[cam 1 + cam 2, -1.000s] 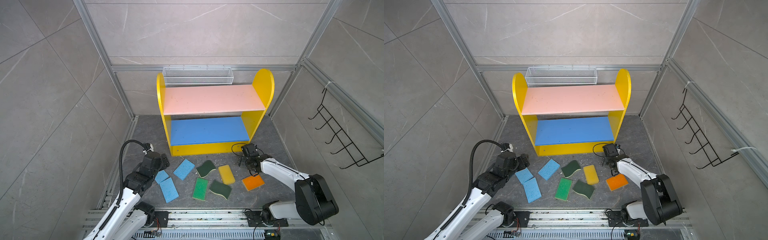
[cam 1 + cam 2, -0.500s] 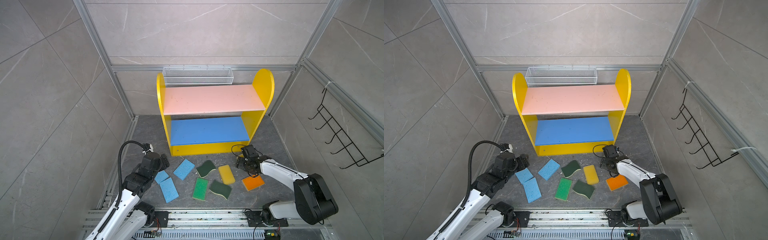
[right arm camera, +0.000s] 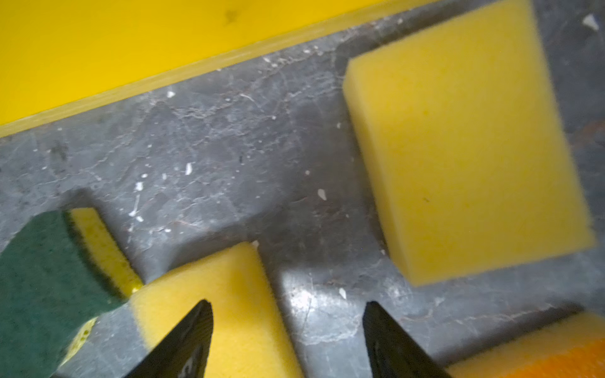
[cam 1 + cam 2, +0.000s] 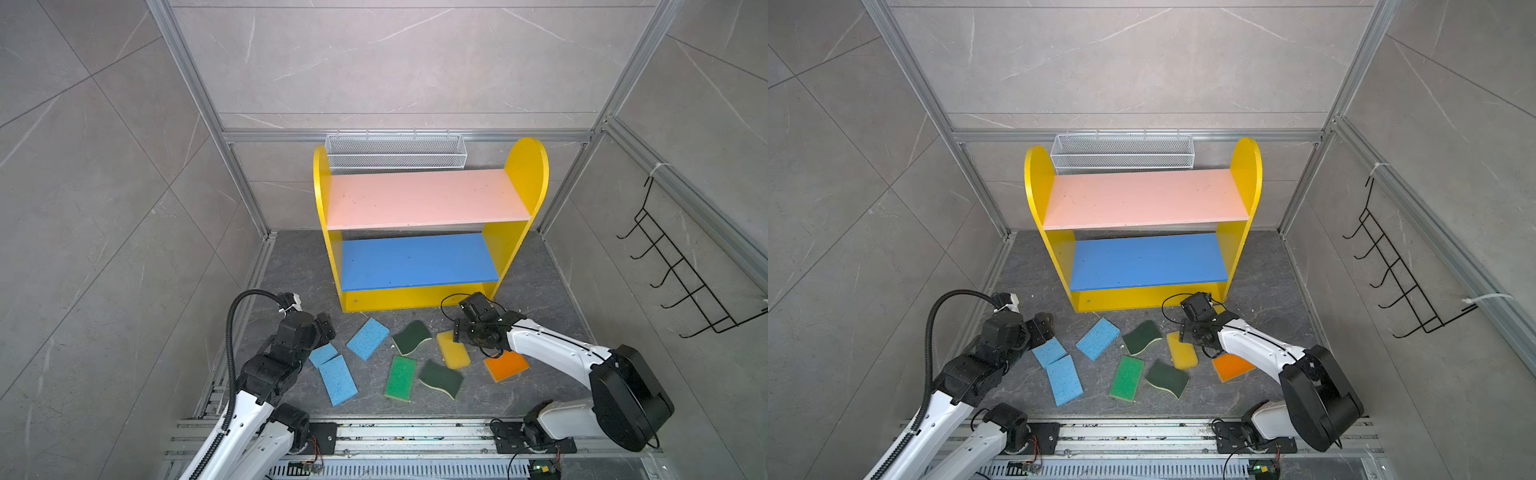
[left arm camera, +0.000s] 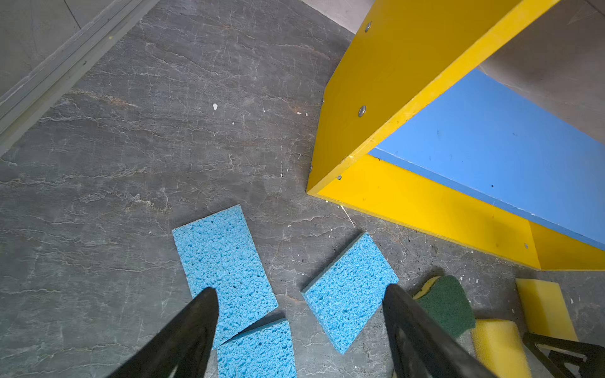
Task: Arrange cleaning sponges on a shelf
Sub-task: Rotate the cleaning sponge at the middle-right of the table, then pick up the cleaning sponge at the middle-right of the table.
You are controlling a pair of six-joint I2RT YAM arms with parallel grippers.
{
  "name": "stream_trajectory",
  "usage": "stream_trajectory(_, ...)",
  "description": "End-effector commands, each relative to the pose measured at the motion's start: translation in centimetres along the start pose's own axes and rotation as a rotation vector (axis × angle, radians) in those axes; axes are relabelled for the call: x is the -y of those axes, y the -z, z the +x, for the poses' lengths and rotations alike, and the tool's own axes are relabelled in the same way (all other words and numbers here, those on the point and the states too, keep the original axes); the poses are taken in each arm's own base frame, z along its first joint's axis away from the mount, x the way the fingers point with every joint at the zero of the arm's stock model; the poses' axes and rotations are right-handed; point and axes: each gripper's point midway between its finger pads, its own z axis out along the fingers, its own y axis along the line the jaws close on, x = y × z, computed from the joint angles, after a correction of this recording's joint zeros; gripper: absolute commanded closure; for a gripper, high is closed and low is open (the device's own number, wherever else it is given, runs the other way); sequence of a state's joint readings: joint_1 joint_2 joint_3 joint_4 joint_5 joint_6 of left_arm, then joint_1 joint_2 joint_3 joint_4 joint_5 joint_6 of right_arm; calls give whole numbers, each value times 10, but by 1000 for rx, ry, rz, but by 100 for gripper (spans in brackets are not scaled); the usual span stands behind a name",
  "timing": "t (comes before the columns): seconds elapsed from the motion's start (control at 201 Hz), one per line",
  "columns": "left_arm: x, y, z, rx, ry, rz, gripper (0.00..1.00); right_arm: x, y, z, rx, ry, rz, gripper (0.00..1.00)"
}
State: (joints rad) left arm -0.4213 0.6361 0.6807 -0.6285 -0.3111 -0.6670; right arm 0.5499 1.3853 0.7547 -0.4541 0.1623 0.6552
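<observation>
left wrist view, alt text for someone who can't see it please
Three light-blue sponges lie flat on a dark stone floor just ahead of the left gripper, whose black jaws stand open. Beyond them is a corner of the yellow shelf with its blue lower board.

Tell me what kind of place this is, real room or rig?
Probably a lab test cell dressed as a tiled corner: tile panels in aluminium framing, arm bases on a slotted rail, cleaning sponges strewn before a small shelf.

Porous blue sponge [image 5: 222, 261], matt stone floor [image 5: 163, 131], smooth painted shelf [image 5: 393, 81].
</observation>
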Motion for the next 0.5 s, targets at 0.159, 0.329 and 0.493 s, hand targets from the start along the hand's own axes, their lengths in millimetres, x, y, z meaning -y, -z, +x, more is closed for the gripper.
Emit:
stream_trajectory(0.159, -3, 1, 9, -33, 27, -4, 18, 46, 44, -21, 131, 31, 216, 11)
stream_trajectory(0.329, -3, 0, 10, -35, 35, -3, 18, 61, 51, -36, 182, 72, 305, 1)
stream_trajectory(0.493, -3, -1, 11, -45, 38, -10, 18, 61, 37, -41, 154, 39, 282, 1)
